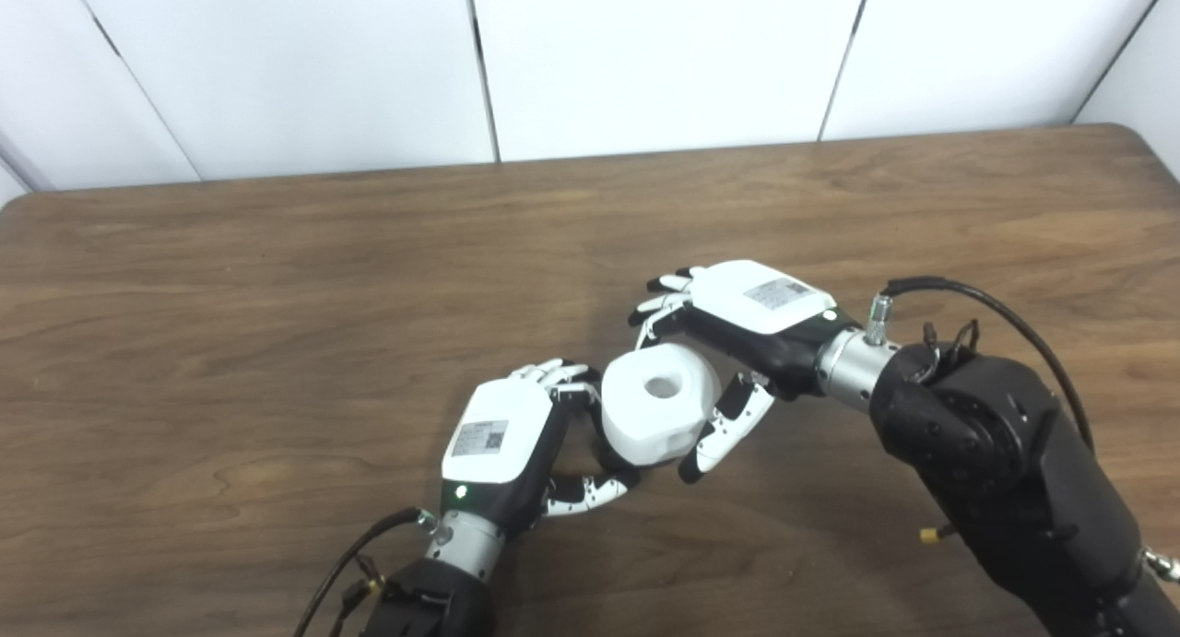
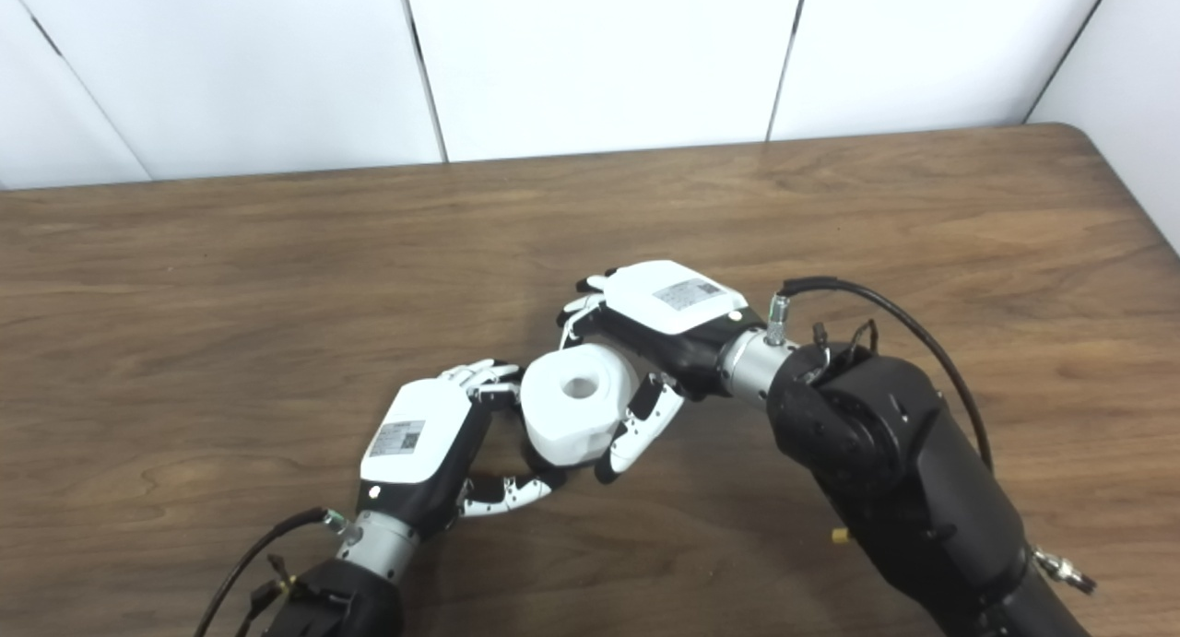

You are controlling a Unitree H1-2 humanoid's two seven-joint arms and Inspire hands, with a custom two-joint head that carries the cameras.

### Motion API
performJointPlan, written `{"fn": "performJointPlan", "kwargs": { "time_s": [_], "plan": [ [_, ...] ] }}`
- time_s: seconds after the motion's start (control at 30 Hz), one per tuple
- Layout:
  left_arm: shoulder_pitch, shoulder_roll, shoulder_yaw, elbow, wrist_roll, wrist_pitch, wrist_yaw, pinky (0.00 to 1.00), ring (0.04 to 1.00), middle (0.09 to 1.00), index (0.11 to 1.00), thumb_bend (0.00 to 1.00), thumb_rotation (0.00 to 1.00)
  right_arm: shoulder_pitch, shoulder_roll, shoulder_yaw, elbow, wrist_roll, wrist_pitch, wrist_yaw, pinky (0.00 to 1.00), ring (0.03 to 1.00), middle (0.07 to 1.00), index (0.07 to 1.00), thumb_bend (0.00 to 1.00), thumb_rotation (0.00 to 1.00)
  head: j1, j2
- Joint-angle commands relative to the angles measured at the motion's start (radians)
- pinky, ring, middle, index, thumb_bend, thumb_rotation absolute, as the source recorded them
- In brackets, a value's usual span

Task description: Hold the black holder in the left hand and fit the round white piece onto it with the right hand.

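The round white piece (image 1: 659,414), a thick roll with a hole in its top, is held low over the table's middle front. My right hand (image 1: 737,328) is shut on it, fingers (image 1: 659,310) behind it and thumb (image 1: 724,430) against its near right side. My left hand (image 1: 516,439) sits just to its left, fingers (image 1: 562,374) and thumb (image 1: 590,492) curled around the black holder (image 1: 610,454). Only a dark sliver of the holder shows under the white piece's left edge. The white piece rests on top of it.
The wooden table (image 1: 277,342) stretches wide to the left and behind the hands. White wall panels (image 1: 645,56) rise at its far edge. My bulky right forearm (image 1: 996,462) fills the front right, with a black cable looping over it.
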Motion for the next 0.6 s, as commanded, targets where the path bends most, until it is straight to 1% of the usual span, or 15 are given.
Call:
{"fn": "performJointPlan", "kwargs": {
  "time_s": [0.0, 0.3, 0.4, 0.57],
  "plan": [
    [0.002, -0.003, -0.020, 0.039, 0.016, 0.000, -0.020, 0.85, 0.864, 0.811, 0.489, 0.52, 0.06, -0.029, -0.005, -0.018, -0.013, -0.001, -0.021, -0.021, 1.00, 0.967, 0.871, 0.650, 1.00, 0.38, 0.000, -0.001],
    [-0.001, -0.006, -0.020, 0.053, 0.007, -0.004, -0.007, 0.85, 0.869, 0.812, 0.489, 0.52, 0.05, -0.045, 0.006, -0.032, -0.026, -0.004, -0.005, -0.016, 1.00, 0.985, 0.887, 0.686, 1.00, 0.40, 0.004, -0.006],
    [-0.001, -0.006, -0.020, 0.053, 0.008, -0.001, -0.011, 0.86, 0.871, 0.813, 0.489, 0.52, 0.05, -0.058, 0.009, -0.043, -0.035, -0.003, 0.009, -0.003, 1.00, 0.997, 0.899, 0.703, 1.00, 0.40, 0.004, -0.006],
    [-0.002, -0.005, -0.018, 0.055, 0.008, 0.002, -0.011, 0.86, 0.871, 0.812, 0.489, 0.52, 0.05, -0.076, 0.009, -0.066, -0.043, 0.006, 0.014, -0.002, 1.00, 1.000, 0.912, 0.740, 1.00, 0.43, 0.002, -0.006]
  ]
}}
